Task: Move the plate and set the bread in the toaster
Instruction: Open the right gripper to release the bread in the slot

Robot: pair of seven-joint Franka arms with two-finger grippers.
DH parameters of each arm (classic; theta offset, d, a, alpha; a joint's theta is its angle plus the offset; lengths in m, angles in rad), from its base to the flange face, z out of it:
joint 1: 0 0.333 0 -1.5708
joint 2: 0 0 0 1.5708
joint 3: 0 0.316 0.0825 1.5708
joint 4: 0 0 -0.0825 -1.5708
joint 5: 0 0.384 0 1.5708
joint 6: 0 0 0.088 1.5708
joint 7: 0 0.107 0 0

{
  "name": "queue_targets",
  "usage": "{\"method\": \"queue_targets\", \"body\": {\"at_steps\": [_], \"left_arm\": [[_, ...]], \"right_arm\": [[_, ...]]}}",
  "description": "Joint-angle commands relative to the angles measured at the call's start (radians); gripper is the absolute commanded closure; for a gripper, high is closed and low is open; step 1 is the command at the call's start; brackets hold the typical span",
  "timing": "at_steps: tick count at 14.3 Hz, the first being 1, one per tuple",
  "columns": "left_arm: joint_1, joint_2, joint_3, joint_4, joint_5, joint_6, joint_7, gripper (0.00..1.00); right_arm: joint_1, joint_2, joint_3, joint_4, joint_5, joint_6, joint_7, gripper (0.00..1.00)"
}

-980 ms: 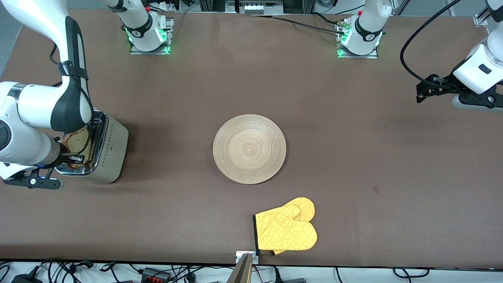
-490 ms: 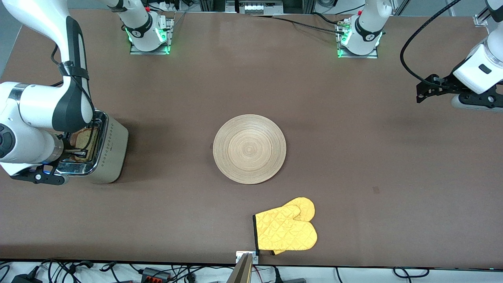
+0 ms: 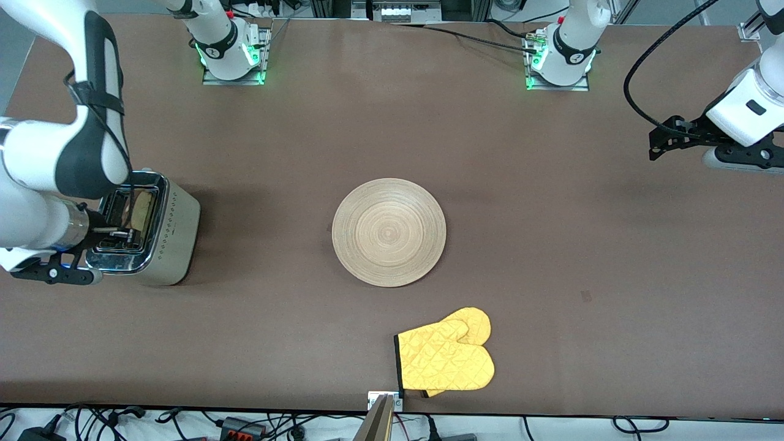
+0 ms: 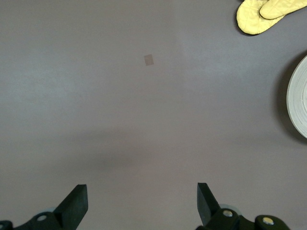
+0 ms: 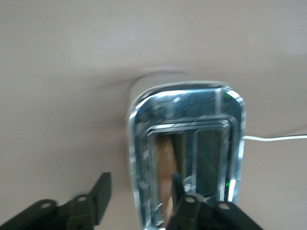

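The yellow oven mitt (image 3: 445, 358) lies nearest the camera, and farther off the plate (image 3: 389, 232) sits bare mid-table. The bread (image 3: 143, 209) stands sunk in the toaster (image 3: 160, 236) slot, so the right gripper (image 5: 139, 194) above it has spread fingers, holding nothing. The left gripper (image 4: 141, 203) waits wide open over bare table (image 4: 120, 120).

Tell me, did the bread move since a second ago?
Yes. The bread went down into the toaster. Before, it stuck up tilted above the chrome top in the right gripper; now it sits low in a slot and the gripper has opened.
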Motion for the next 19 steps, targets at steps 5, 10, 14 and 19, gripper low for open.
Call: {"method": "queue_targets", "body": {"at_steps": [5,10,14,19], "left_arm": [[-0.003,-0.027,0.001,-0.020,-0.009,-0.006,-0.006,0.00],[-0.003,-0.027,0.001,-0.020,-0.009,-0.006,-0.006,0.00],[-0.003,-0.027,0.001,-0.020,-0.009,-0.006,-0.005,0.00],[-0.003,-0.027,0.001,-0.020,-0.009,-0.006,-0.005,0.00]], "right_arm": [[0.000,-0.058,0.003,0.107,0.055,-0.103,-0.042,0.00],[-0.003,-0.036,0.005,0.201,0.058,-0.091,-0.040,0.00],[-0.002,-0.044,0.008,0.202,0.063,-0.106,-0.040,0.00],[-0.023,-0.056,-0.003,0.202,0.080,-0.110,-0.039,0.00]]}}
